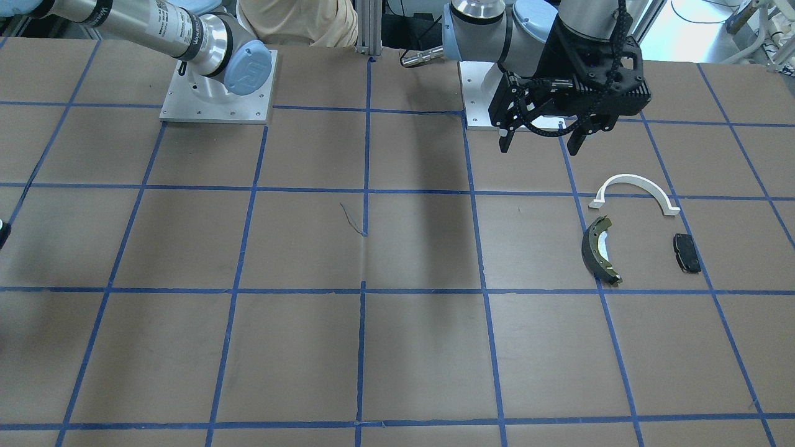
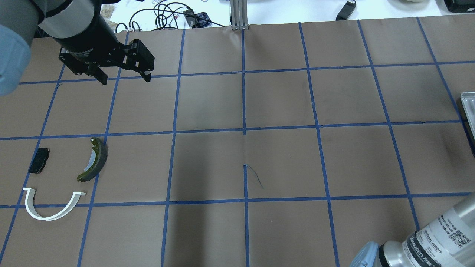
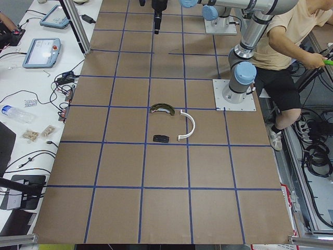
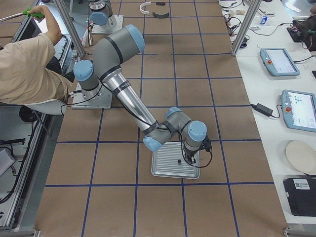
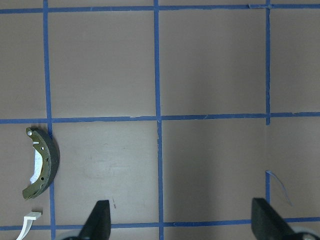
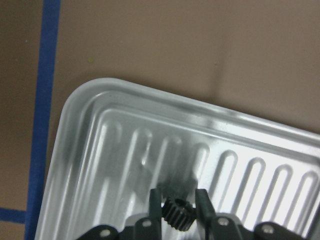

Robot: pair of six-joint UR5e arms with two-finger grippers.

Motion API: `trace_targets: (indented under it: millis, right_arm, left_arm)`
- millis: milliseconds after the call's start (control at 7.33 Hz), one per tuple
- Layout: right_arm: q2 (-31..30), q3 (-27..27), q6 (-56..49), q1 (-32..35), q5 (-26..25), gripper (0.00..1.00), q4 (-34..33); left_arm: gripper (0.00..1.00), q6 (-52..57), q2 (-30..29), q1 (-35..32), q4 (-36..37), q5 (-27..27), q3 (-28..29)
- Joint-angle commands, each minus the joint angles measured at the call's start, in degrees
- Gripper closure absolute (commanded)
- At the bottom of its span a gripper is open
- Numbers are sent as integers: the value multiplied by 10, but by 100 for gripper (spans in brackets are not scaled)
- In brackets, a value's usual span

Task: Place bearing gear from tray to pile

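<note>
The small black bearing gear (image 6: 175, 212) sits between my right gripper's fingers (image 6: 156, 202), which are shut on it just over the silver ribbed tray (image 6: 80, 115). The right gripper (image 4: 190, 157) is over the tray (image 4: 163, 170) in the exterior right view. The pile lies at the table's other end: white arch (image 2: 48, 214), dark brake shoe with olive rim (image 2: 95, 158) and black pad (image 2: 39, 160). My left gripper (image 2: 124, 78) hangs open and empty above the table beyond the pile; it also shows in the front-facing view (image 1: 539, 141).
The table is brown paper with a blue tape grid. A tray corner (image 2: 468, 104) shows at the overhead view's right edge. A seated person (image 4: 29, 64) is beside the robot's bases. Tablets and cables lie on the side bench (image 4: 281, 61).
</note>
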Motion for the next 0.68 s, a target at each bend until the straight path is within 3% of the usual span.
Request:
trace_targets:
  millis: [0,136,545]
  right_arm:
    - [-26,4,8,3,0,100,15]
    - [-43,6,14,7,7,100,36]
    - [-89,22,126,124,6,100,86]
  left_arm:
    - [0,0,0,0,0,0,0]
    - [0,0,0,0,0,0,0]
    - [0,0,0,0,-1,0,0]
